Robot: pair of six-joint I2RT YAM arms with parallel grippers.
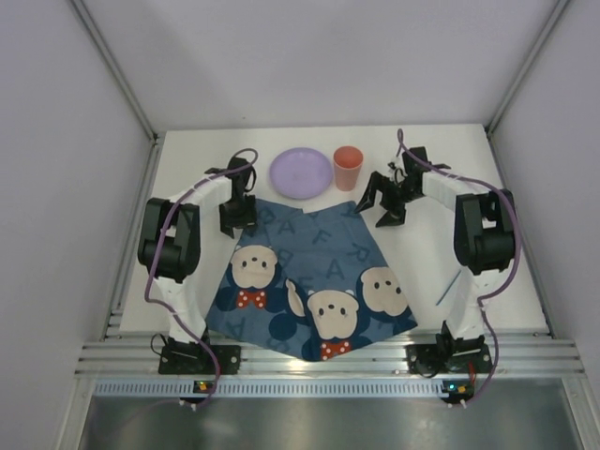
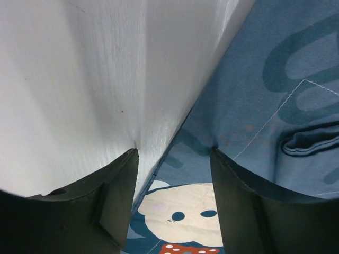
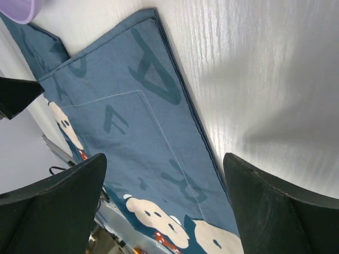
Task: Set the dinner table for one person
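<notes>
The white dinner table point(image 1: 469, 159) holds a dark blue bear-print mat point(image 1: 319, 272), lying skewed near the front edge, its far part paler with letters. My left gripper point(image 1: 236, 225) is open and empty, low over the mat's far left edge. In the left wrist view point(image 2: 175, 153) one finger is over the bare table point(image 2: 79, 79) and the other over the mat point(image 2: 254, 95). My right gripper point(image 1: 380, 208) is open wide and empty above the mat's far right corner. The right wrist view point(image 3: 164, 164) shows the mat point(image 3: 132, 121) and table point(image 3: 265, 69) below it.
A purple plate point(image 1: 301, 172) and an orange-red cup point(image 1: 348, 168) stand at the back of the table beyond the mat; the plate's rim point(image 3: 16, 8) shows in the right wrist view. A thin blue stick point(image 1: 448, 286) lies right of the mat. Grey walls enclose the table.
</notes>
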